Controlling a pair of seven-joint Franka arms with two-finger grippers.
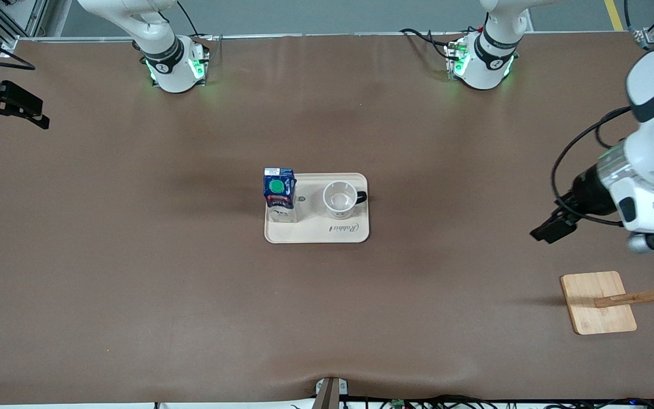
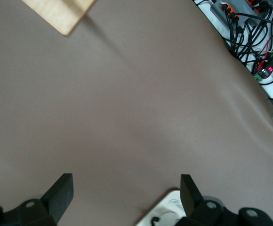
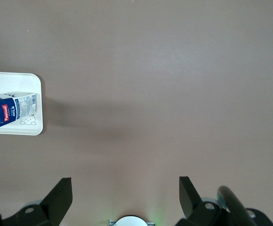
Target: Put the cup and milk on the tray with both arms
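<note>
The cream tray [image 1: 315, 232] lies at the table's middle. The blue milk carton [image 1: 279, 192] with its green cap stands upright on the tray's end toward the right arm. The white cup [image 1: 340, 200] stands upright on the tray's other half, its black handle pointing toward the left arm's end. My left gripper [image 1: 550, 230] is open and empty, up over bare table toward the left arm's end; its wrist view [image 2: 125, 190] shows a tray corner [image 2: 164, 212]. My right gripper [image 1: 32, 113] is open and empty over the right arm's end; its wrist view [image 3: 125, 190] shows the milk [image 3: 9, 110] on the tray [image 3: 14, 79].
A wooden board with pegs [image 1: 596, 301] lies near the left arm's end, nearer the front camera than the left gripper; its corner shows in the left wrist view [image 2: 56, 12]. Cables [image 2: 249, 33] run along the table's edge.
</note>
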